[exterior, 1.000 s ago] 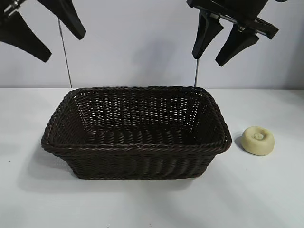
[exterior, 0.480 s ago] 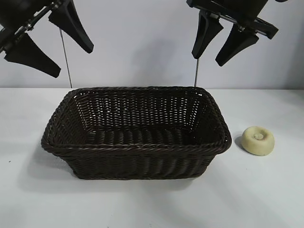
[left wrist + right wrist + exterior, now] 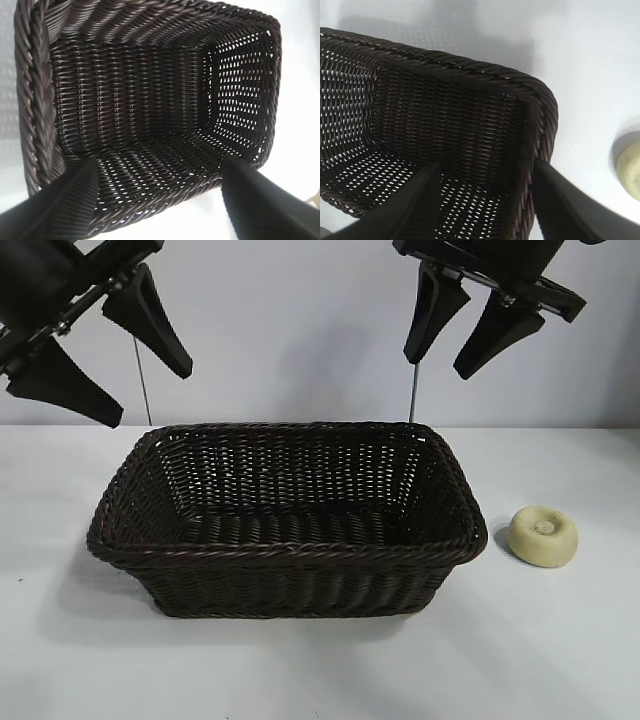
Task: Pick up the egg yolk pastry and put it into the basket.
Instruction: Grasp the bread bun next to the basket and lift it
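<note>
The egg yolk pastry [image 3: 544, 535], a small pale cream puck with a dimpled top, lies on the white table just right of the basket [image 3: 285, 552]. The basket is dark brown wicker and nothing shows inside it. My left gripper [image 3: 145, 398] hangs open and empty high above the basket's back left corner. My right gripper [image 3: 438, 370] hangs open and empty high above the basket's back right corner. The left wrist view looks down into the basket [image 3: 150, 115]. The right wrist view shows the basket's corner [image 3: 470, 80] and the pastry's edge [image 3: 631, 167].
The white table [image 3: 560, 650] runs around the basket on all sides. Two thin dark seams show behind the basket in the pale wall.
My left gripper has dropped lower and swung right, toward the basket's back left corner, then settled. The right gripper, basket and pastry have not moved.
</note>
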### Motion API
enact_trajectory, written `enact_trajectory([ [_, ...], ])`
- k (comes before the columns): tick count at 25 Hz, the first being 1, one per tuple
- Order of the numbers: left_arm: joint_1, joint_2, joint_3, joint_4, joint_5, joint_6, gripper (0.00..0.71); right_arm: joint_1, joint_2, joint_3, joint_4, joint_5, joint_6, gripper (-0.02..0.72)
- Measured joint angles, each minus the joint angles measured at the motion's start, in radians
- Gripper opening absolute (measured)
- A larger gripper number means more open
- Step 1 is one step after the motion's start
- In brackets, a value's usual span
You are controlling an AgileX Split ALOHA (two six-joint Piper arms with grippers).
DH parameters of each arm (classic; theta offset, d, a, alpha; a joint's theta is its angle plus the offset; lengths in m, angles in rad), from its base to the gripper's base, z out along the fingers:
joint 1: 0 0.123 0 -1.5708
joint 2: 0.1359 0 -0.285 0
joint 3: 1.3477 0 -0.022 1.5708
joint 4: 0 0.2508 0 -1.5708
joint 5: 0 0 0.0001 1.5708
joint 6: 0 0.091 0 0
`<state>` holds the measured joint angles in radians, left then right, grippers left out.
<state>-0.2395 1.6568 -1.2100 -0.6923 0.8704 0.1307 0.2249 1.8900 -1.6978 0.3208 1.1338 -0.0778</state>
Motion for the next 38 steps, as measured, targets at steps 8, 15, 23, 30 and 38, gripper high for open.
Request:
enact_trajectory([
  [8, 0.000, 0.000, 0.000, -0.001, -0.003, 0.001, 0.507, 0.000, 0.000, 0.000, -0.002, 0.001, 0.000, 0.402],
  [15, 0.000, 0.000, 0.000, -0.001, 0.000, 0.002, 0.507, -0.013, 0.000, 0.000, -0.046, 0.032, 0.002, 0.402],
  [23, 0.000, 0.000, 0.000, -0.001, 0.004, 0.003, 0.507, -0.137, 0.000, 0.000, -0.109, 0.087, 0.003, 0.402],
  [30, 0.000, 0.000, 0.000, 0.000, 0.006, 0.003, 0.507, -0.206, 0.000, 0.000, -0.138, 0.089, 0.003, 0.402],
  [38, 0.000, 0.000, 0.000, 0.000, 0.006, 0.003, 0.507, -0.207, 0.000, 0.158, -0.155, 0.040, 0.003, 0.402],
])
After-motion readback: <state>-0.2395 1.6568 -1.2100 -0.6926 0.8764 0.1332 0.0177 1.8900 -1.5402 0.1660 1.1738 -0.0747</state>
